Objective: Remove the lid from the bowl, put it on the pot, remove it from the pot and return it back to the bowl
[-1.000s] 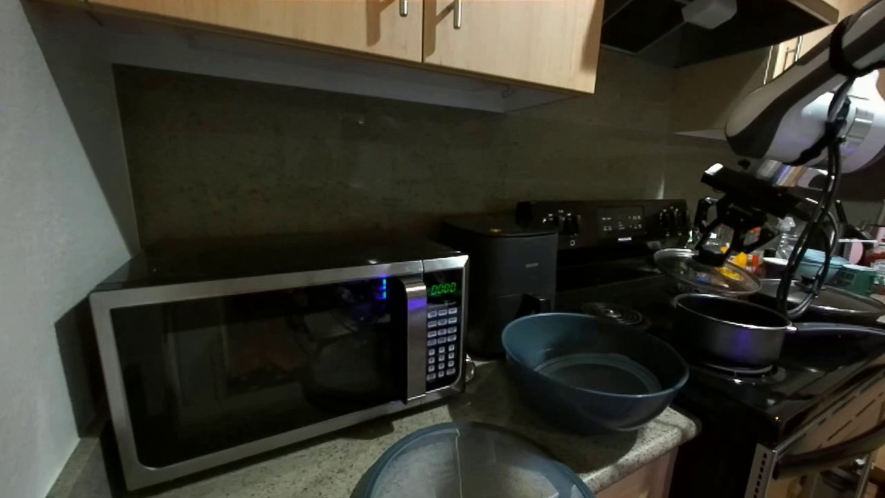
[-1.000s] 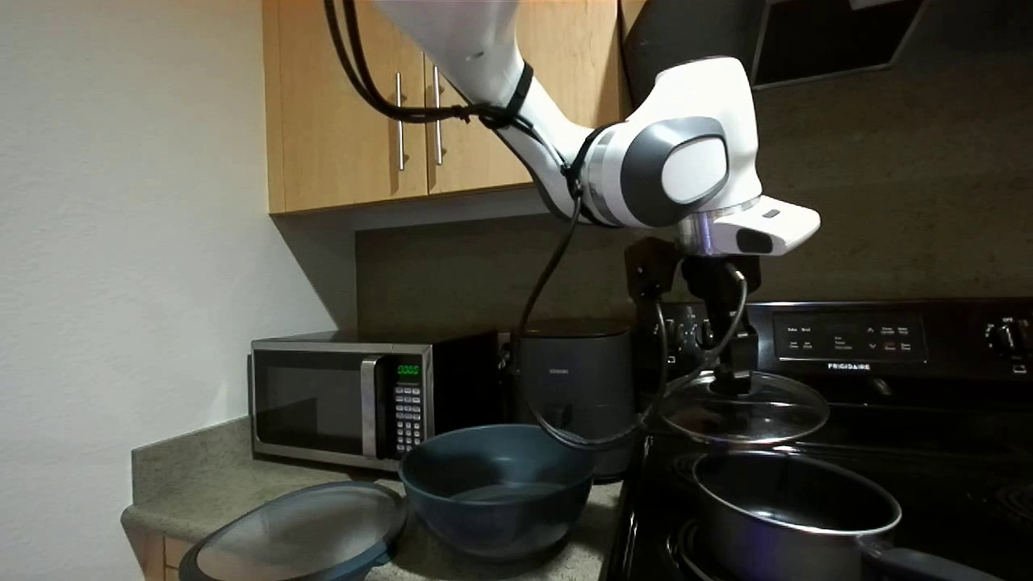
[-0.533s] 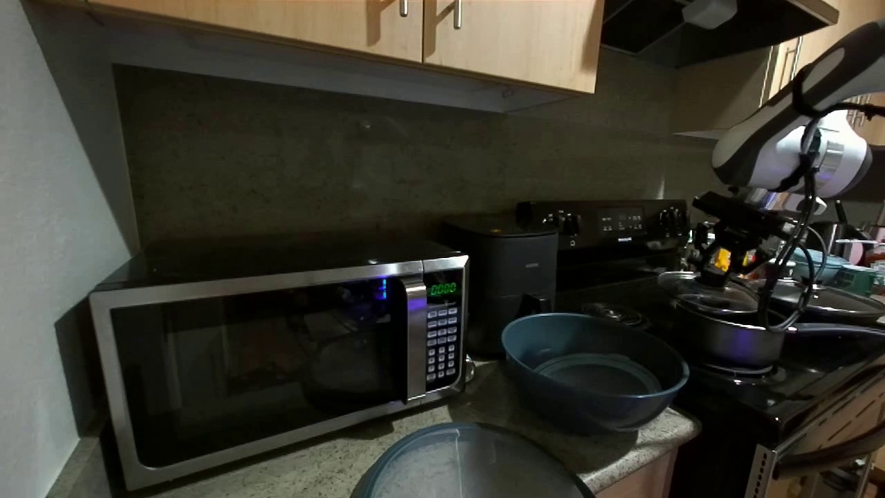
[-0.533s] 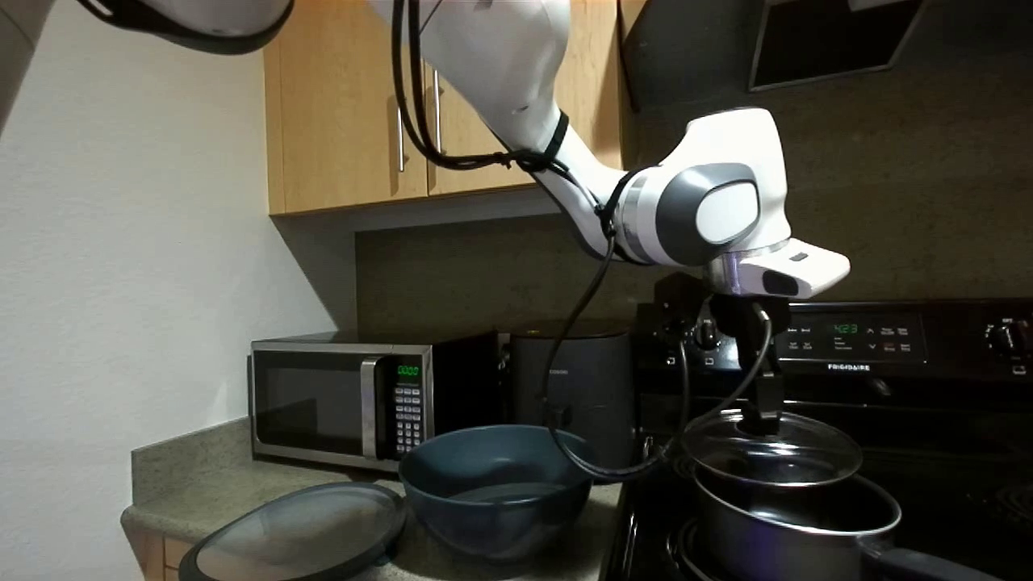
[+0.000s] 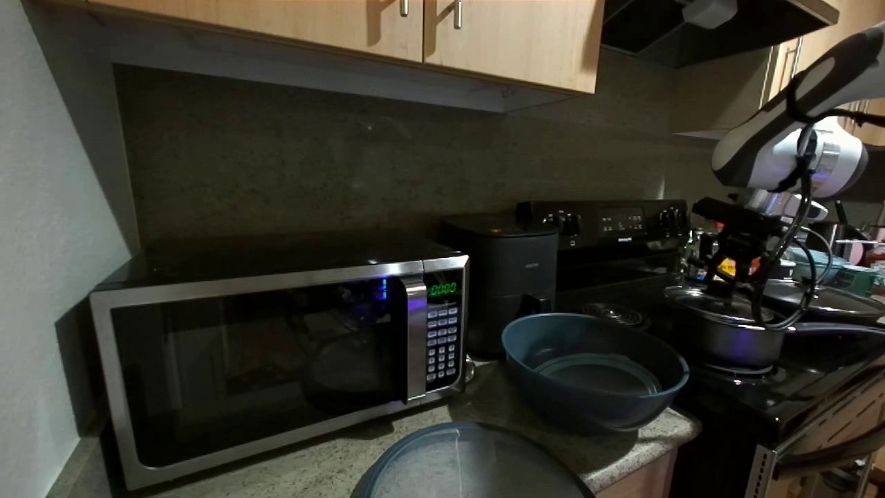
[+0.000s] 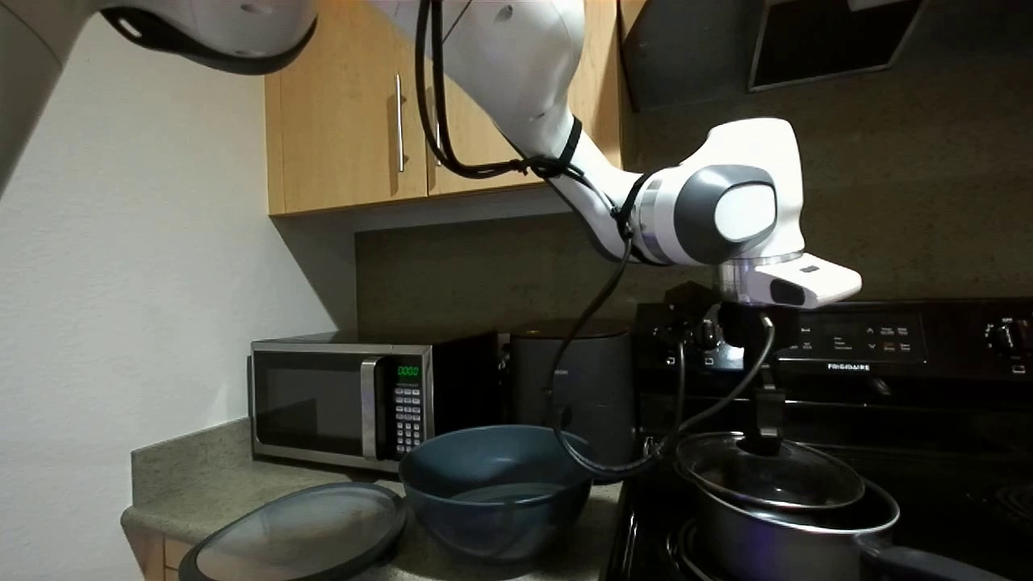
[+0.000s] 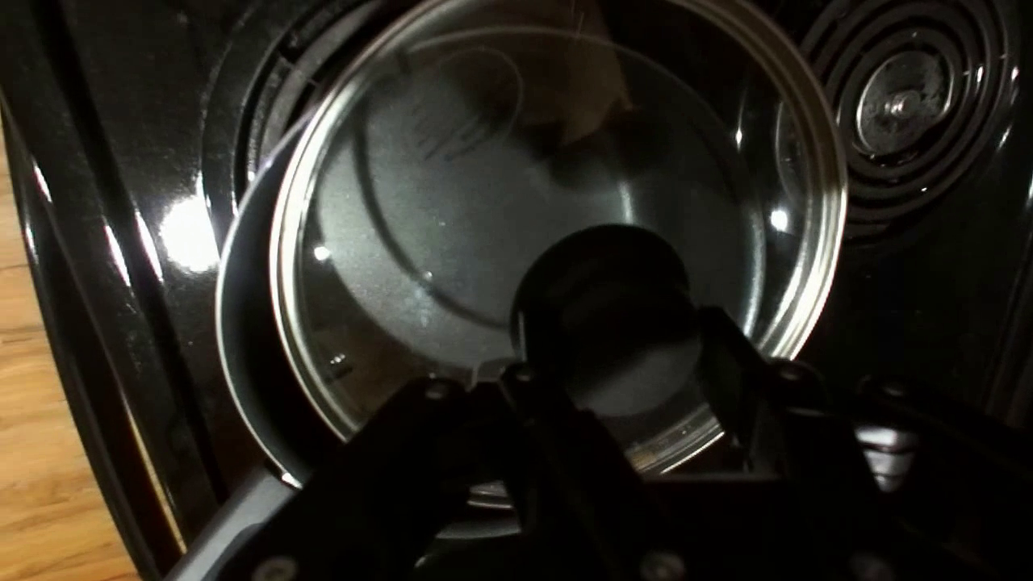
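Glass round lid, metal-rimmed [image 6: 779, 478]: lower right, sunk since half a second ago.
Dark round pot [image 6: 795, 549]: beneath, covered off-centre; placement seems nearly done.
Black gripper [image 7: 617, 339]: astride black knob [image 7: 601, 282]; pinching it.

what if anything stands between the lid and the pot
Nothing visible: in the wrist view the lid, its knob in the pincer, is over the pot, off-centre, with no object between. A cable loop shows beside them in an exterior view. Whether lid and pot touch, I can't tell.
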### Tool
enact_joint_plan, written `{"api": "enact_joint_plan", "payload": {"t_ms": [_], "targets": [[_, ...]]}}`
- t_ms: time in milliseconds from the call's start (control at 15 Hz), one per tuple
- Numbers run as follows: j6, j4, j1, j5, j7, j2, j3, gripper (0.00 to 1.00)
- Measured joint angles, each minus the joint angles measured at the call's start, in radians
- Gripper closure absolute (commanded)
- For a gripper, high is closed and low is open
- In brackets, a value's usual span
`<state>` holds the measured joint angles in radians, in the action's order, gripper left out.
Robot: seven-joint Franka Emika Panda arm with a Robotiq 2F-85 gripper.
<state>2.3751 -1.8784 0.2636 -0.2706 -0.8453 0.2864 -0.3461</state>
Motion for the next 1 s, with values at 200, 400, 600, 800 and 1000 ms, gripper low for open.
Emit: {"api": "enact_joint_plan", "payload": {"t_ms": [200,400,600,800,1000], "targets": [[-0.029,0.003,0.006,0.002,-0.012,0.0,-0.019,0.78],[-0.054,0.004,0.02,0.002,-0.025,0.0,-0.029,0.78],[-0.063,0.009,0.025,0.001,-0.037,0.0,-0.032,0.78],[-0.063,0.012,0.025,0.001,-0.05,0.0,-0.032,0.78],[-0.063,0.014,0.025,0.001,-0.051,0.001,-0.032,0.78]]}}
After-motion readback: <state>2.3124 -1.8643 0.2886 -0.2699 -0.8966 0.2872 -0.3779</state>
